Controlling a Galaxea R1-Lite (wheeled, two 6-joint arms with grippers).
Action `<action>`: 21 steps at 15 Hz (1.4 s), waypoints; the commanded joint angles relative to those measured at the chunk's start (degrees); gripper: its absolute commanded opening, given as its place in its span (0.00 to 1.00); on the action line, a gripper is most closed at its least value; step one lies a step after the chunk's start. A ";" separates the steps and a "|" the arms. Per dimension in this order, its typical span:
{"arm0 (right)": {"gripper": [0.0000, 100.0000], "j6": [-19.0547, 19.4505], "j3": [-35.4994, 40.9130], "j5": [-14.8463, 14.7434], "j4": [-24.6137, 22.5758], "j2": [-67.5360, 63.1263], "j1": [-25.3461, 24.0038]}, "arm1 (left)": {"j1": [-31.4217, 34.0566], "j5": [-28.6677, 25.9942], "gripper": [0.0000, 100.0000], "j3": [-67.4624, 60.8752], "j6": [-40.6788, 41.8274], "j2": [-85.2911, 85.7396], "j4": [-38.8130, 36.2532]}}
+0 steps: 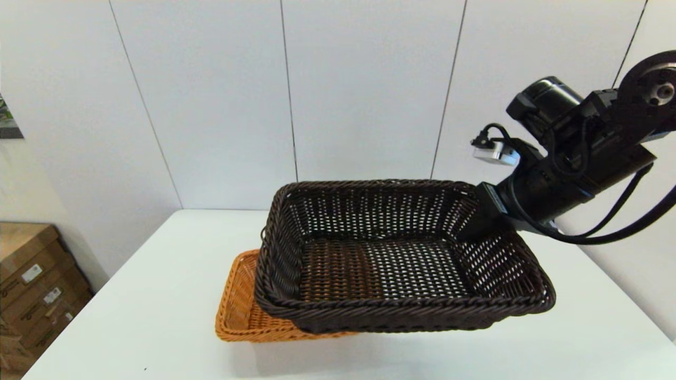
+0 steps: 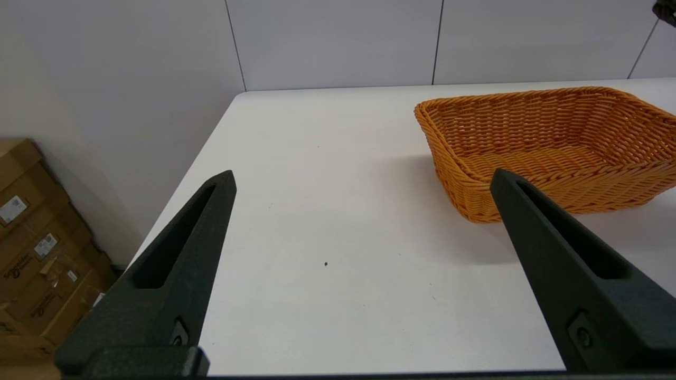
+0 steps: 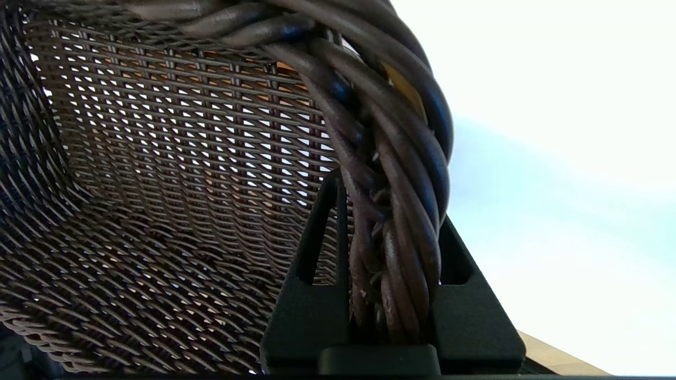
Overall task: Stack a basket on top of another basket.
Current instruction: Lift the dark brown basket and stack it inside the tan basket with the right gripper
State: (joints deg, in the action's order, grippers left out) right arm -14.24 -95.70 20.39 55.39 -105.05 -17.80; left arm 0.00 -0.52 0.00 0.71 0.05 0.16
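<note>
The dark brown basket (image 1: 401, 253) hangs in the air above the table, held by its right rim. My right gripper (image 1: 478, 219) is shut on that rolled rim (image 3: 391, 211), one finger inside the basket and one outside. The orange-tan basket (image 1: 240, 306) rests on the table below and to the left, mostly covered by the dark one; the left wrist view shows the orange-tan basket (image 2: 549, 142) empty. My left gripper (image 2: 364, 211) is open over bare table, left of the orange-tan basket, and is out of the head view.
The white table (image 1: 158, 295) ends at a panelled wall behind. Cardboard boxes (image 1: 31, 285) stand on the floor beyond the table's left edge.
</note>
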 commanded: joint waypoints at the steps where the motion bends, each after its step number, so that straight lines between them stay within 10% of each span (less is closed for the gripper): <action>1: 0.00 -0.61 -8.81 -0.88 3.93 -5.52 -2.42 | 0.00 0.00 1.00 -0.09 0.00 0.04 -0.07; 21: 0.00 -3.78 -15.92 -0.88 -7.67 -22.13 -12.08 | 0.00 0.00 1.00 -0.09 0.00 0.04 -0.07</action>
State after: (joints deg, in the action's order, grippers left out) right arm -17.83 -111.58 19.32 48.46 -125.66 -29.10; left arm 0.00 -0.51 0.00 0.73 0.05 0.13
